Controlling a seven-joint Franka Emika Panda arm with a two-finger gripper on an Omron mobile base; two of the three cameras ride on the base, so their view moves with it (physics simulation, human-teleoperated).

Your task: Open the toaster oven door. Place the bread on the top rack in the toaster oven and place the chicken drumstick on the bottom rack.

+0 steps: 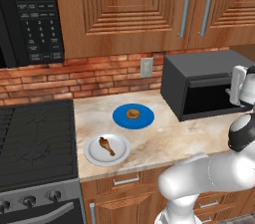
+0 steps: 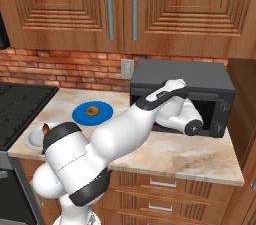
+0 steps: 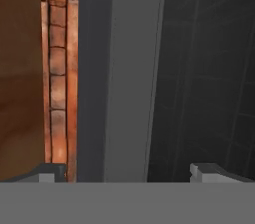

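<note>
the chicken drumstick is seen on a white plate at the bench front, the bread on a blue plate behind it. farther right, the end effector is held wide open, empty, against the toaster oven front.

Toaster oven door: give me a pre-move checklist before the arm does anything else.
1. Gripper open and empty: ok, the fingertips stand wide apart with nothing between them.
2. Gripper at the toaster oven: ok, the hand is at its front, near the top edge.
3. Toaster oven door open: no; a dark front shows, upright and closed.
4. Bread ready: ok, lying on the blue plate.
5. Chicken drumstick ready: ok, lying on the white plate.
6. Racks visible: cannot tell; the hand view shows only faint lines in the dark.
</note>
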